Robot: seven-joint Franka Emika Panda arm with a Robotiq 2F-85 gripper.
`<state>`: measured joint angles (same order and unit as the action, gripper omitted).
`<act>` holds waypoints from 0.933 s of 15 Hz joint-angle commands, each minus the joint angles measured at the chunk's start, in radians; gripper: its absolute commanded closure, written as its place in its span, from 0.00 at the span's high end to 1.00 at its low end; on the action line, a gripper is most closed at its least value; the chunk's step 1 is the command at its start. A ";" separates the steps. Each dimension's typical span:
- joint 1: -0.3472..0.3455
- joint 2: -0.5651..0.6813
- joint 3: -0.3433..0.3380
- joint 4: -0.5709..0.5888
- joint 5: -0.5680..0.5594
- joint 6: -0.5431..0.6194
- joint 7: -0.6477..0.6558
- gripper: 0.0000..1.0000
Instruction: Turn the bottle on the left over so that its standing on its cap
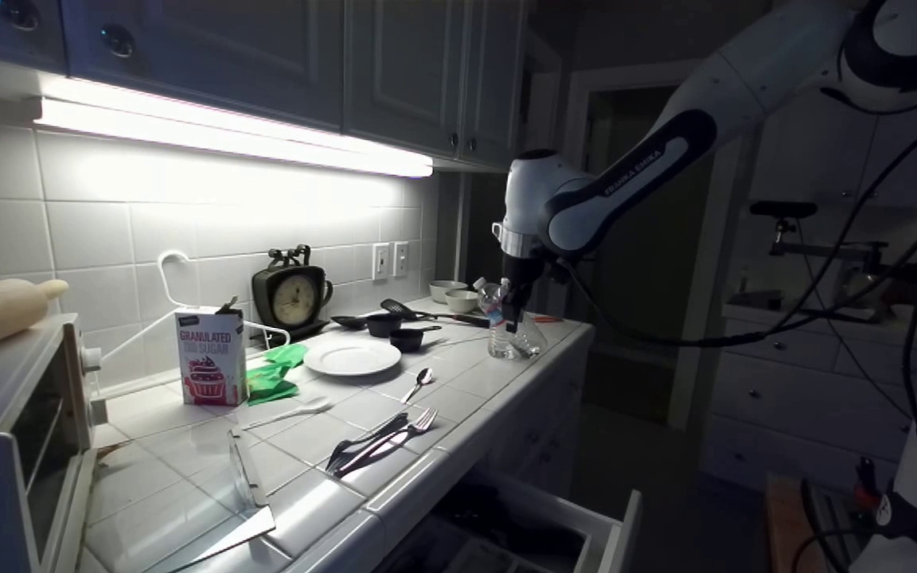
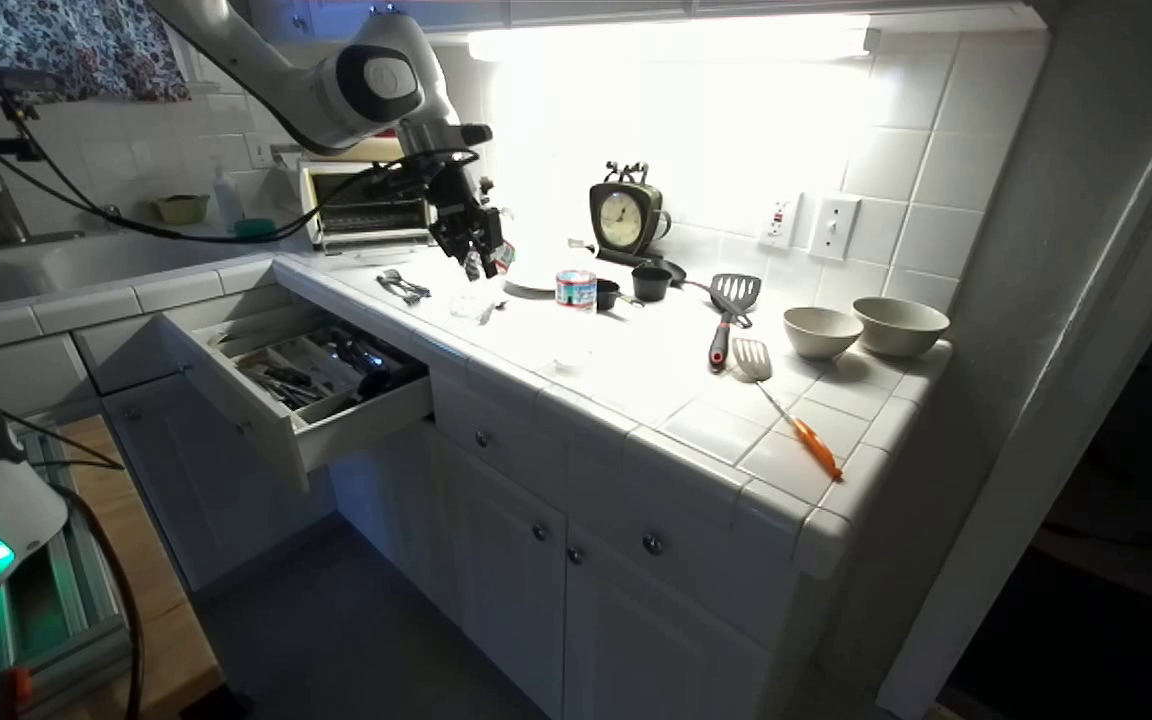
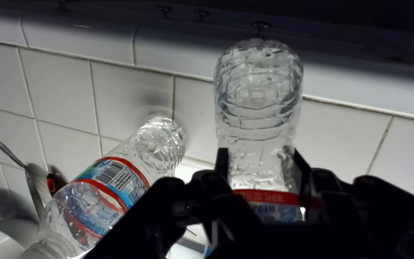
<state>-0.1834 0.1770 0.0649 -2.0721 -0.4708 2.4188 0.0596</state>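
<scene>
Bottle (image 3: 259, 111) in pincer (image 3: 261, 154) (label (image 3: 275, 211) partly hidden)

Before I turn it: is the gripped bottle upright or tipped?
Tipped: in an exterior view the gripped bottle slants, base toward the counter's front edge; the other bottle stands upright.

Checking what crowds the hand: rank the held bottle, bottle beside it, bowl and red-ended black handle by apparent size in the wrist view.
Largest: held bottle and bottle beside it, too close to rank; the hand hides part of each.
Next: bowl, partly in view.
Smallest: what shows of the red-ended black handle.
</scene>
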 commanded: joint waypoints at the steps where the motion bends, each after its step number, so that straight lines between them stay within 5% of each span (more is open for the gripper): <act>1: 0.109 0.004 -0.090 0.011 -0.164 -0.009 0.050 0.16; 14: 0.209 0.064 -0.132 0.017 -0.942 0.045 0.476 0.16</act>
<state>0.0088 0.2164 -0.0494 -2.0721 -1.2298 2.4581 0.4062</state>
